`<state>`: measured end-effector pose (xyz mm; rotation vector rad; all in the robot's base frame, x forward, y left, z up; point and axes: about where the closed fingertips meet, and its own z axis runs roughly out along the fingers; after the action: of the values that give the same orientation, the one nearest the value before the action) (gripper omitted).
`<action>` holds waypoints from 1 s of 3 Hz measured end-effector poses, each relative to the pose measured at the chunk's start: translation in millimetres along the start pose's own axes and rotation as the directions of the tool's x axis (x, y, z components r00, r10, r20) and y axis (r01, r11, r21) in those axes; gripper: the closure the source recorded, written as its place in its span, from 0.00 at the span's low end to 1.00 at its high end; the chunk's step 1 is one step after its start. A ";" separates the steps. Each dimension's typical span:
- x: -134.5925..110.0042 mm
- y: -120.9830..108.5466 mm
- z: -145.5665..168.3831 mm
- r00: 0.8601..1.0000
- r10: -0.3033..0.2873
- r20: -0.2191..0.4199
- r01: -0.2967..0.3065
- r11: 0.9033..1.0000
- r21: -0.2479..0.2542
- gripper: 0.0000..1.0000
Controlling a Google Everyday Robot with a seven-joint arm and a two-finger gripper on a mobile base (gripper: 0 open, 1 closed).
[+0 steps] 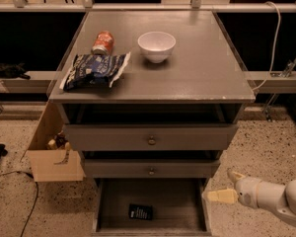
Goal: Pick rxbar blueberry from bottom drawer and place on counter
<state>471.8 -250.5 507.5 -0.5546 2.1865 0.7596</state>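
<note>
The rxbar blueberry (140, 212), a small dark flat wrapper with white lettering, lies on the grey floor of the pulled-out bottom drawer (180, 206), left of its middle. My gripper (228, 186) hangs at the lower right, just outside the drawer's right wall and a little above it. Its two pale fingers are spread apart with nothing between them. The counter (202, 68) is the flat grey-brown top of the cabinet.
On the counter sit a white bowl (157, 46), a red can (103, 42) lying down and a crinkled blue-and-white snack bag (94, 70). Two upper drawers with round knobs (151, 140) are pushed in. A cardboard box (52, 154) stands at the cabinet's left.
</note>
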 end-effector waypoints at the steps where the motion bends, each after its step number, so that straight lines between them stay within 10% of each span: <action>1: 6.0 1.6 9.1 0.999 0.015 0.034 -0.014 0.999 -0.031 0.00; 3: 48.9 6.3 52.5 0.998 0.050 -0.034 -0.053 0.995 -0.086 0.00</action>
<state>463.7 -218.2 443.6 -0.5592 2.2130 0.8826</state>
